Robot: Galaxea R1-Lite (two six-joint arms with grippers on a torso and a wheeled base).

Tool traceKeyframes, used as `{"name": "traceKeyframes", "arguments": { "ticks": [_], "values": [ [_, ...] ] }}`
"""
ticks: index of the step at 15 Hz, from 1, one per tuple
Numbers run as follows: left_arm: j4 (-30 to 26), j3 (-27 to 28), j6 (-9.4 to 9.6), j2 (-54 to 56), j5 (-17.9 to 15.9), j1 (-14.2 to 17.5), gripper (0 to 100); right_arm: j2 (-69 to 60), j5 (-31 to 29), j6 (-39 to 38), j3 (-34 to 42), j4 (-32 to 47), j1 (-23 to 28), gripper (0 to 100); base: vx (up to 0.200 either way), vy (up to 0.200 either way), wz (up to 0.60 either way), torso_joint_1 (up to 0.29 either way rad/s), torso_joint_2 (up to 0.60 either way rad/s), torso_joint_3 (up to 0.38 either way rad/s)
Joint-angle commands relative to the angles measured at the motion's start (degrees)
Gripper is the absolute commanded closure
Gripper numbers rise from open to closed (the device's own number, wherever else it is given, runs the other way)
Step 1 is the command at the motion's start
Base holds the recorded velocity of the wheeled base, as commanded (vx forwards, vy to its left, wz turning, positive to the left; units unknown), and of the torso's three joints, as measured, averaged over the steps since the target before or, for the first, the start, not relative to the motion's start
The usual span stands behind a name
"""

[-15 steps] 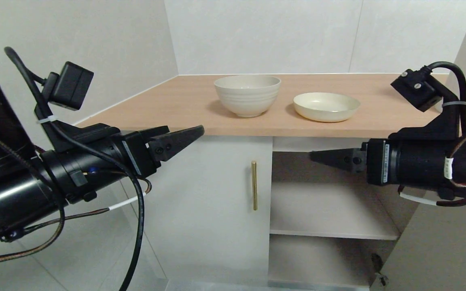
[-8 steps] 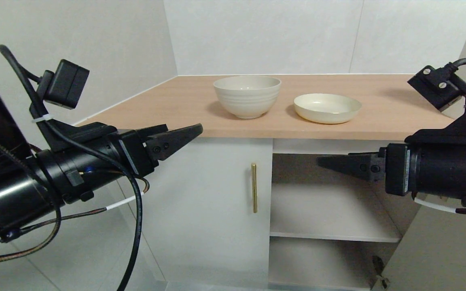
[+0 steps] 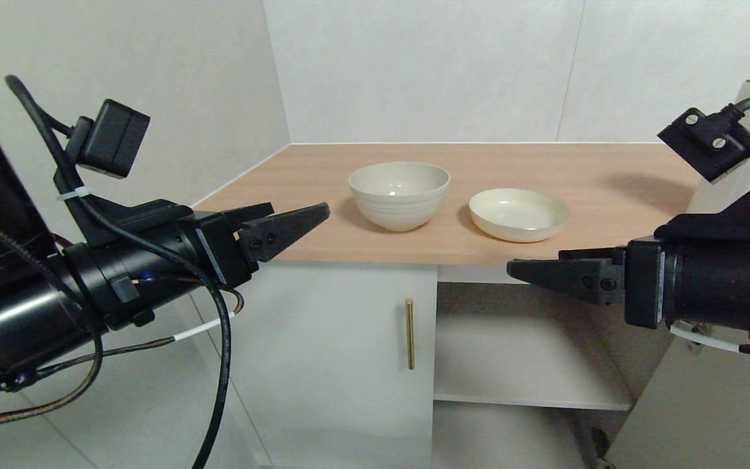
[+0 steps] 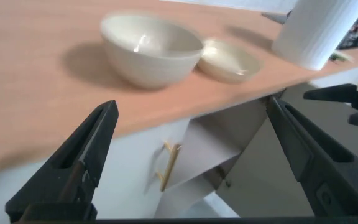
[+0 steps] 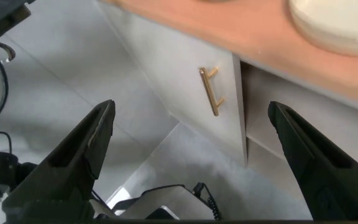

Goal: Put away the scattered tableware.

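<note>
A deep cream bowl (image 3: 398,194) (image 4: 151,50) and a shallow cream dish (image 3: 518,213) (image 4: 229,59) (image 5: 344,22) stand side by side on the wooden countertop (image 3: 609,189), the dish to the right. My left gripper (image 3: 300,212) (image 4: 191,106) is open and empty, held in front of the counter's left front edge, short of the bowl. My right gripper (image 3: 538,264) (image 5: 190,107) is open and empty too. It hangs level with the counter's front edge, below and in front of the dish.
Under the counter the left cabinet door (image 3: 342,365) is closed, with a brass handle (image 3: 409,332) (image 5: 211,92). The right compartment stands open, showing a white shelf (image 3: 531,365). A white ribbed upright object (image 4: 322,31) stands at the counter's right end.
The whole head picture has shifted, the counter now sitting lower, so the camera has moved. The right arm has barely moved and only looks higher against the counter edge.
</note>
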State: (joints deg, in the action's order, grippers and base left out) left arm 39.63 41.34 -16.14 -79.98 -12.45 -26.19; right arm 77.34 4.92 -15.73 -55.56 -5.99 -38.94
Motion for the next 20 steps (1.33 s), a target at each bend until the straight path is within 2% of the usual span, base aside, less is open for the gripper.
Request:
{"name": "traceKeyframes", "arguments": {
  "ticks": [1, 5, 7, 8, 9, 11, 13, 14, 15, 16, 17, 18, 19, 20],
  "values": [
    [-0.08, 0.15, -0.03, -1.49, 0.05, -0.01, 0, 0.62, 0.0, -0.01, -0.07, 0.01, 0.0, 0, 0.0, 0.0, 0.0, 0.149, -0.49, -0.31],
    [-0.17, 1.55, -0.03, -4.3, 0.23, -0.01, 0, 0.89, 0.0, -0.01, -0.33, -0.34, 0.18, 0, 0.0, 0.0, 0.0, 0.168, -0.46, -0.301],
    [-1.66, 5.95, -0.03, -7.64, 0.14, 0.08, 0, 2.82, 0.0, 0.17, -0.33, -5.0, 1.5, 0, 0.0, 0.0, 0.0, 0.144, -0.36, -0.222],
    [-3.95, 9.9, -0.12, -9.23, 0.49, 1.31, 0, 4.14, -0.62, 0.96, -0.25, -7.02, 1.67, 0, 0.0, 0.0, 0.0, 0.061, -0.14, -0.09],
    [-7.29, 12.1, -0.12, -9.58, 0.49, 2.02, 0, 5.1, -1.23, 1.05, -0.77, -7.02, 1.85, 0, 0.0, 0.0, 0.0, 0.032, -0.07, -0.051],
    [-16.08, 14.82, -0.65, -9.58, 0.23, 2.37, 0, 7.92, -6.16, 0.78, -4.46, -5.26, 3.69, 0, 0.0, 0.0, 0.0, 0.009, -0.03, -0.011],
    [-18.98, 15.88, -0.65, -9.58, 0.23, 2.28, 0, 9.32, -10.11, 0.52, -7.89, -1.57, 4.13, 0, 0.0, 0.0, 0.0, 0.0, 0.0, 0.0],
    [-20.12, 16.93, -1.44, -9.58, 0.58, 2.37, 0, 10.82, -11.87, -2.91, -11.41, 2.47, 4.92, 0, 0.0, 0.0, 0.0, 0.0, 0.0, 0.0],
    [-20.56, 18.25, -4.25, -9.93, 1.64, 2.63, 0, 11.52, -12.84, -4.14, -12.73, 3.44, 5.1, 0, 0.0, 0.0, 0.0, 0.0, 0.0, 0.0],
    [-22.67, 21.24, -9.79, -11.25, 3.92, 2.63, 0, 12.57, -14.51, -4.23, -13.08, 3.52, 6.07, 0, 0.0, 0.0, 0.0, 0.0, 0.0, 0.0],
    [-25.74, 24.14, -13.39, -12.92, 5.59, 2.63, 0, 13.37, -15.56, -4.23, -13.34, 3.35, 6.51, 0, 0.0, 0.0, 0.0, 0.0, 0.0, 0.0],
    [-27.77, 26.07, -15.32, -14.24, 6.38, 2.63, 0, 13.72, -15.74, -4.23, -13.34, 3.35, 6.59, 0, 0.0, 0.0, 0.0, 0.0, 0.0, 0.0],
    [-29.52, 29.33, -19.1, -17.75, 7.88, 2.63, 0, 14.07, -15.82, -4.23, -13.34, 3.35, 6.59, 0, 0.0, 0.0, 0.0, 0.0, 0.0, 0.0],
    [-29.35, 29.85, -19.89, -19.69, 8.67, 2.45, 0, 14.16, -15.82, -4.23, -13.25, 3.35, 6.59, 0, 0.0, 0.0, 0.0, 0.0, 0.0, 0.0]
  ]
}}
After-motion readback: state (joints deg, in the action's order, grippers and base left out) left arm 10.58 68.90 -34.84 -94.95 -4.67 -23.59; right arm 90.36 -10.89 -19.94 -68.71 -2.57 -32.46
